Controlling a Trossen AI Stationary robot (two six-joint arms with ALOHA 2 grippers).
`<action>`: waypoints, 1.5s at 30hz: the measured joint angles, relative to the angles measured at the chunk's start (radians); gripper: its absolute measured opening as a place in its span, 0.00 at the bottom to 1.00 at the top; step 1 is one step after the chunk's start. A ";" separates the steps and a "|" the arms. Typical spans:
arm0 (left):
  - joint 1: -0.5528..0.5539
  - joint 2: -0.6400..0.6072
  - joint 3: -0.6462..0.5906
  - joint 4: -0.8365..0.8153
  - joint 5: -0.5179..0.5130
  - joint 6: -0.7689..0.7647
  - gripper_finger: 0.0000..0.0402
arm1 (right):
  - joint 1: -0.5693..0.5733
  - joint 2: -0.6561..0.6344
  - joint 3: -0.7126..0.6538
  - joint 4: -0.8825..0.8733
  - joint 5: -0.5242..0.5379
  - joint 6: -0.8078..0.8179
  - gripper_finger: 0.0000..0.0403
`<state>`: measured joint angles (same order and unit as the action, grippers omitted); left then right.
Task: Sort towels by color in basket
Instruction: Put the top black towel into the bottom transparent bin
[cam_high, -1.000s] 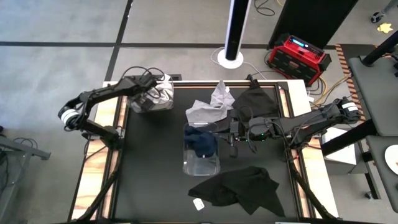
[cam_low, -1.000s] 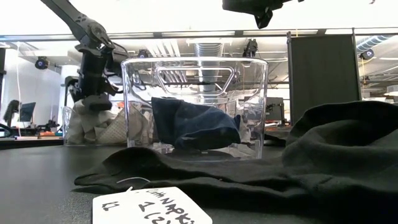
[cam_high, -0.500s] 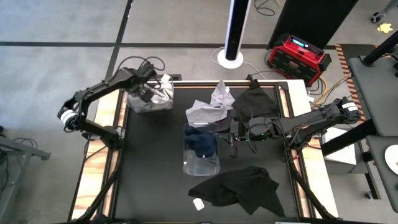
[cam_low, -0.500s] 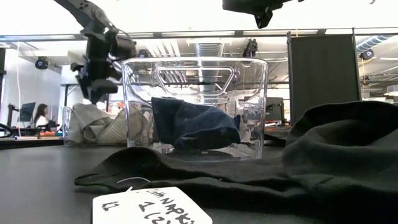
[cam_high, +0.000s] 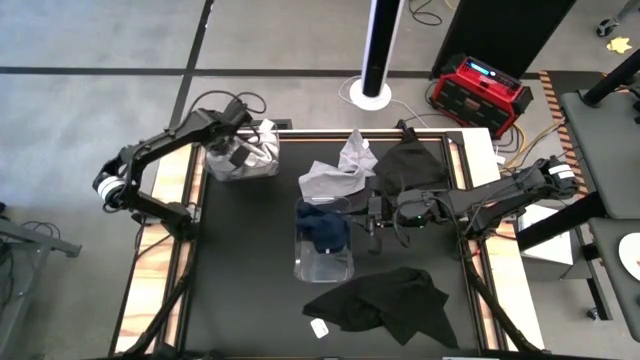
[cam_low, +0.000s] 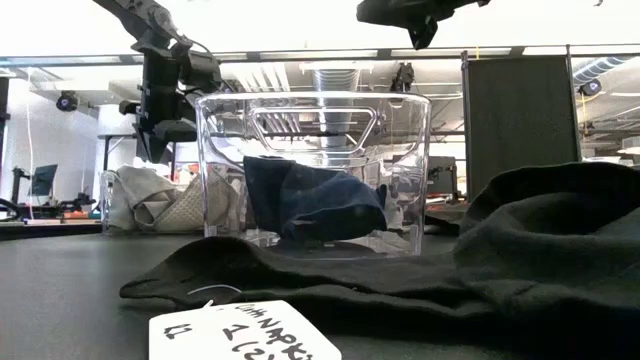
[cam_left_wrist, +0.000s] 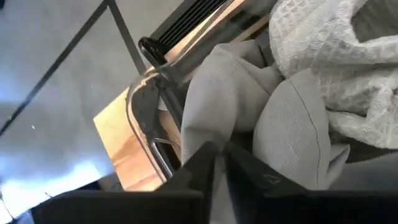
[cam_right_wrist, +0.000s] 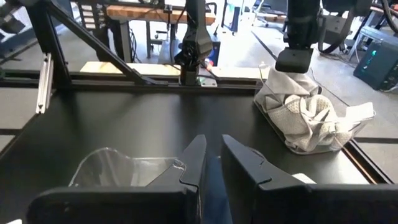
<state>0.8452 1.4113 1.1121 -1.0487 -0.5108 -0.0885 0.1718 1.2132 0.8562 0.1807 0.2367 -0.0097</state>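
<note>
light towels: crumpled grey and white cloths (cam_high: 250, 152) in a clear bin (cam_high: 222, 172), far left.
navy towel: dark blue cloth (cam_high: 325, 228) inside the clear centre basket (cam_high: 324, 266).
left gripper (cam_high: 238, 147): above the light pile, fingers nearly closed, empty.
right gripper (cam_high: 372, 215): beside the centre basket, fingers nearly closed, empty.

Even overhead light is falling across the dark table (cam_high: 240, 260), casting only faint shadows. In the low view, bright ceiling lights are washing out the background, and the near paper tag (cam_low: 245, 335) is showing blurred.
</note>
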 joint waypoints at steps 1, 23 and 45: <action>0.000 0.000 -0.007 0.002 0.004 -0.003 0.04 | 0.000 0.000 -0.001 -0.004 0.000 0.000 0.09; -0.088 -0.083 -0.049 0.023 -0.108 -0.069 0.00 | -0.018 -0.003 -0.001 -0.032 0.170 0.083 0.09; -0.973 -0.351 -0.280 0.426 -0.321 -0.319 0.00 | -0.330 -0.045 0.072 -0.861 0.219 0.503 0.02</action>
<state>-0.1274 1.0600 0.8318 -0.6227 -0.8315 -0.4077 -0.1582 1.1679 0.9287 -0.6808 0.4561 0.4933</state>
